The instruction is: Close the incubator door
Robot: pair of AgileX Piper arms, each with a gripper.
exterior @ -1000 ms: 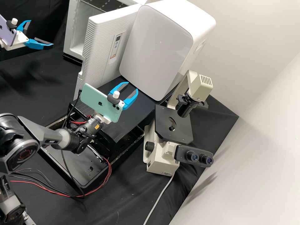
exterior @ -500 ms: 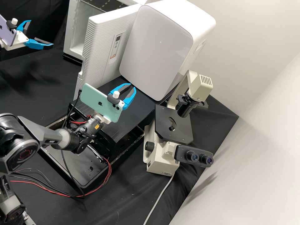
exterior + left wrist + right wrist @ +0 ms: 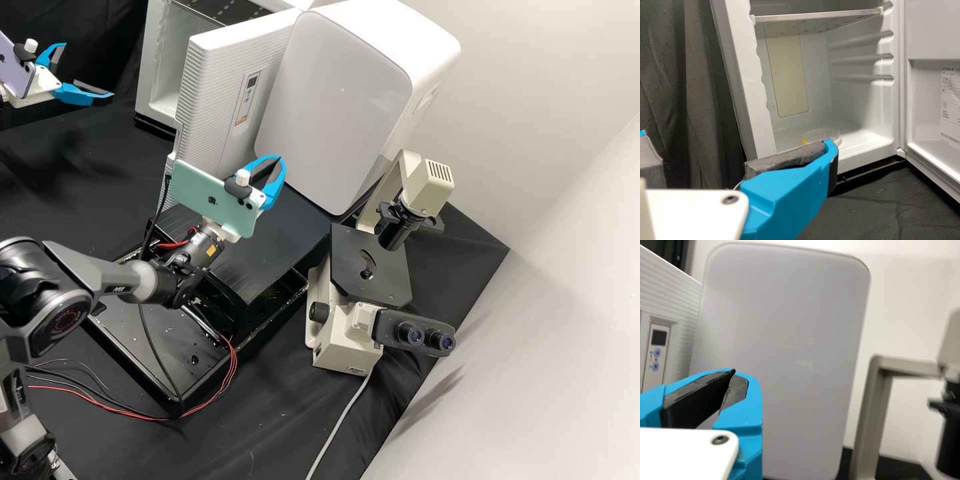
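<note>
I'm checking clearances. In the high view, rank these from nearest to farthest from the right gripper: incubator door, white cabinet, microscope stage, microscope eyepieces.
From the right gripper:
1. Incubator door and white cabinet, side by side behind it; too close to call.
2. Microscope stage, lower right.
3. Microscope eyepieces, farther lower right.

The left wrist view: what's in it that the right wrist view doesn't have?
Left wrist view: the open inside of the white incubator, a pale shelf, a clear round dish.
Right wrist view: a big white box, a beige microscope, a small button panel.
Both: the white incubator door, inside first, outside second, and bright blue pincers: left pincer, right pincer.
</note>
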